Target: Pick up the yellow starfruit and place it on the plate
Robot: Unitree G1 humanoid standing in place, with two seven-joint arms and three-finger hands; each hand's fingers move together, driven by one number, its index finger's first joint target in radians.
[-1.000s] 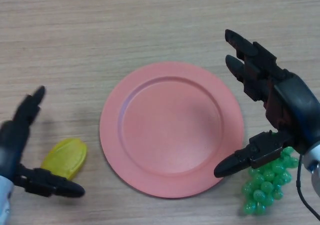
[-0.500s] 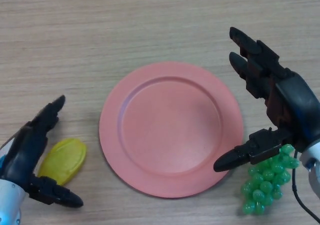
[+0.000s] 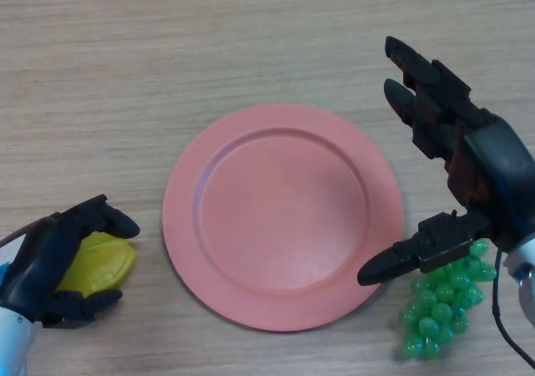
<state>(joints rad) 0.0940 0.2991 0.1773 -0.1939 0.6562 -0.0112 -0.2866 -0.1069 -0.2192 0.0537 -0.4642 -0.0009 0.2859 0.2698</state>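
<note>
The yellow starfruit (image 3: 100, 266) lies on the wooden table at the lower left, just left of the pink plate (image 3: 282, 214). My left hand (image 3: 50, 259) is curled round it, fingers over its top and thumb under its near side, hiding part of the fruit. The plate sits in the middle with nothing on it. My right hand (image 3: 468, 175) hovers open at the plate's right edge, fingers straight and pointing away, thumb reaching toward the rim.
A bunch of green grapes (image 3: 439, 301) lies at the lower right, partly under my right hand and close to the plate's rim. Bare wooden tabletop stretches across the far side.
My left hand has dropped onto the starfruit and its fingers have curled round it. The plate has shifted very slightly. The right hand has barely moved.
</note>
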